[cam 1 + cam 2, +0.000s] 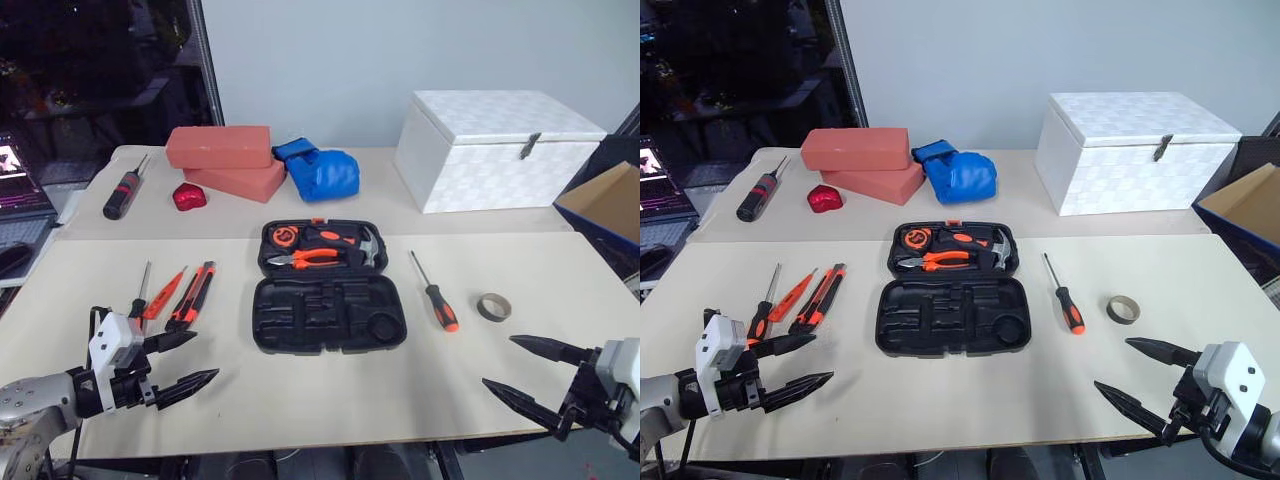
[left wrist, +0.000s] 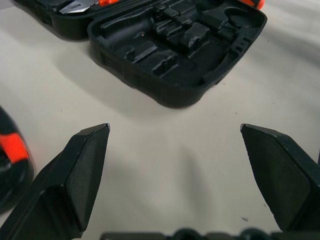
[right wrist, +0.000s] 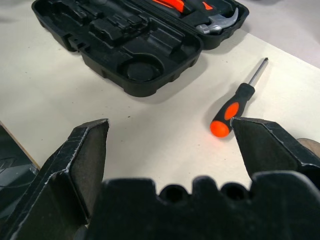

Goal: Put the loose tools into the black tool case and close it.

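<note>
Here, the left gripper [image 1: 178, 362] hovers wide open and empty just short of three loose tools [image 1: 172, 294]. The black tool case [image 1: 328, 287] lies open mid-table, a screwdriver [image 1: 435, 293] right of it. The right gripper [image 1: 528, 372] gapes empty.

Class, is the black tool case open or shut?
Open: the black tool case lies flat, its near half showing empty moulded slots and its far half holding pliers and hammer.

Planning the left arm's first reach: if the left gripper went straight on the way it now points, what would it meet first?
Judging by its wrist view, the open left gripper aims over bare tabletop at the near, empty half of the open black plastic tool case. It would probably meet that wall first, though depth is uncertain.
</note>
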